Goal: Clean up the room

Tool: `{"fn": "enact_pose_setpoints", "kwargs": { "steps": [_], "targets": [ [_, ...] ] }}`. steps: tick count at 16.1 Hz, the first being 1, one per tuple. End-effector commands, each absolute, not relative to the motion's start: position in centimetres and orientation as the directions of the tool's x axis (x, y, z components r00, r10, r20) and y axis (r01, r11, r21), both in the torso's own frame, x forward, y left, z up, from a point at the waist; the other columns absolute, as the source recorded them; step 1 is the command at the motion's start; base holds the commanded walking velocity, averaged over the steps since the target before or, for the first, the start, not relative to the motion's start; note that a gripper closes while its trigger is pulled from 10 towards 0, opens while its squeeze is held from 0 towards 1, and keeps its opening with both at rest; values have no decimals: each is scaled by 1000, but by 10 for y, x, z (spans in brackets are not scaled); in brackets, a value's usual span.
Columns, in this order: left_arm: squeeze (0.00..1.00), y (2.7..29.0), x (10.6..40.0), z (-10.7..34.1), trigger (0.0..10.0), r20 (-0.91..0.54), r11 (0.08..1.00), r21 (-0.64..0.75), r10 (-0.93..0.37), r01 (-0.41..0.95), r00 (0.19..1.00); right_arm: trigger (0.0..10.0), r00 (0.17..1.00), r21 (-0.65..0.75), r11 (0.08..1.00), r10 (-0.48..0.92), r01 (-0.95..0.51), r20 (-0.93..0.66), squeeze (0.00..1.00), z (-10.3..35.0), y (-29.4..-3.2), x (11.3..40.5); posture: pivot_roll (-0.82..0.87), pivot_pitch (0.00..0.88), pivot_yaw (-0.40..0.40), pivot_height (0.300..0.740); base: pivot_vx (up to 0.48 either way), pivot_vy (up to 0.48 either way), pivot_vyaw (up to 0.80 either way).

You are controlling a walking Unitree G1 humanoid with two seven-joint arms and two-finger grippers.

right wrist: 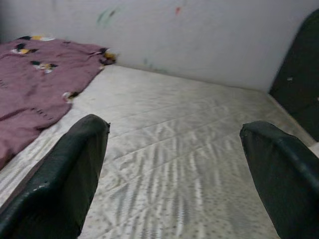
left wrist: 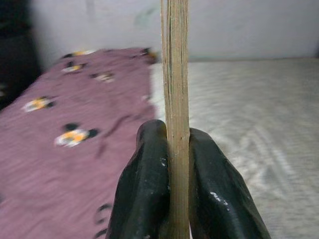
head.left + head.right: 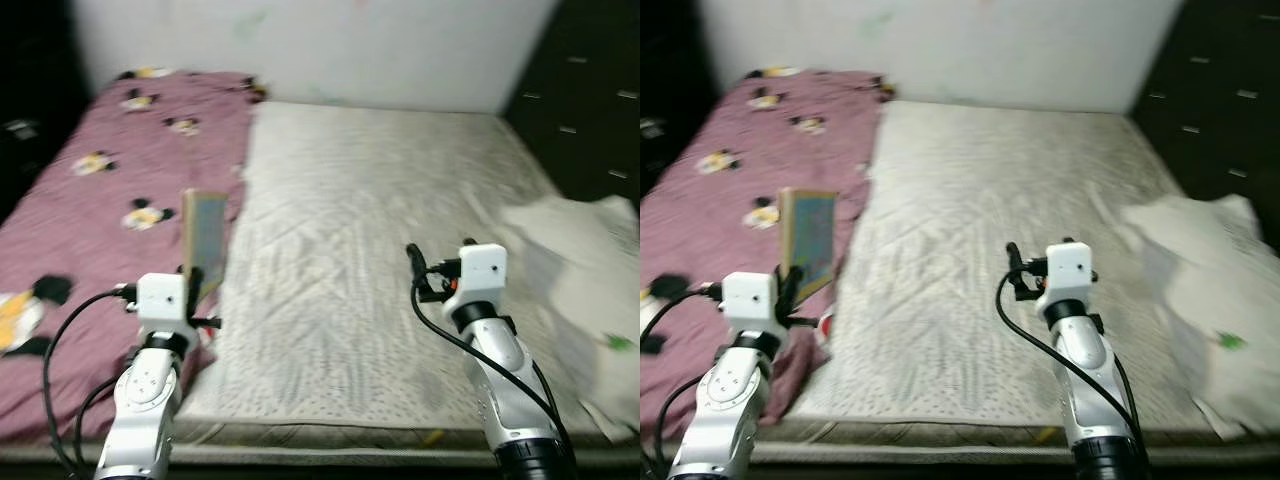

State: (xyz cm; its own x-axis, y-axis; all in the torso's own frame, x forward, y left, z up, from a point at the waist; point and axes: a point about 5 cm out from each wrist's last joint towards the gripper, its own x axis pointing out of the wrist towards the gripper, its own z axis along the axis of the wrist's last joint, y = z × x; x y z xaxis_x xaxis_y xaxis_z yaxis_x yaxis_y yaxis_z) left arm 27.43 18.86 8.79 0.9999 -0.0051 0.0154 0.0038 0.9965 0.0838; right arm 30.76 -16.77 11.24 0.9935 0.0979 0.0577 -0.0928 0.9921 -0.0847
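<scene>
Left gripper carries a thin book upright over the bed, clamped at its lower end.

Book looks stiff, light and flat, so the edge-on pinch by the 2 fingers suits it, though it could pivot. It hangs above the seam between maroon blanket and bare mattress. Right gripper hovers spread wide, empty. White sheet lies crumpled right. No containers visible.

Spread fingers above bare mattress
</scene>
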Motion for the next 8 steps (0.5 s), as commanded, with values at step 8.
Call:
{"fn": "enact_pose_setpoints", "kwargs": {
  "steps": [8],
  "targets": [
    [0, 189, 279, 97, 10000, 33, 998, 58, -10, 8, 999, 10000, 992, -95, 991, 97, -89, 79, 0, 121, -165, 312, -47, 0, -24, 740, 0, -30, -456]
  ]
}}
